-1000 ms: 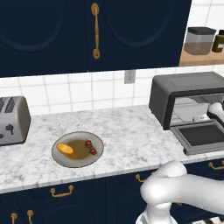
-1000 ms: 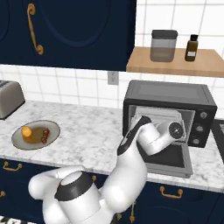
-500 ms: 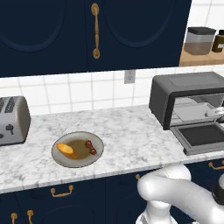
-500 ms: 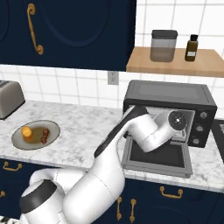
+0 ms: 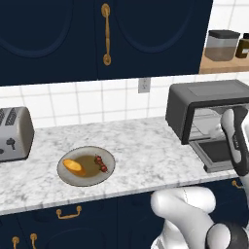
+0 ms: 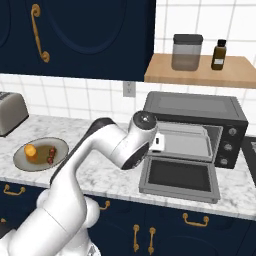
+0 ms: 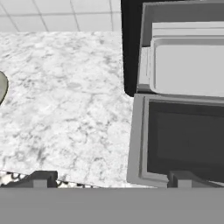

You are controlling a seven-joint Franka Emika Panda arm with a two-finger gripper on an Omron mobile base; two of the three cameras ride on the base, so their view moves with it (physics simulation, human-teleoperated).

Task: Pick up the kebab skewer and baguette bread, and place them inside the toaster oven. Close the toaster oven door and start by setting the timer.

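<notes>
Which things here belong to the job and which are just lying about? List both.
For the job:
- skewer
- bread
- plate under both
- oven
- oven door, dropped open
- open pincer

Lying about:
- toaster
- jar
- bottle
- shelf

You're facing a white marble tabletop (image 5: 141,151) backed by a white tiled wall (image 5: 87,99) with an outlet (image 5: 143,85), navy upper cabinets (image 5: 73,34) with brass handles above, and a wooden shelf (image 6: 200,75) to the right
</notes>
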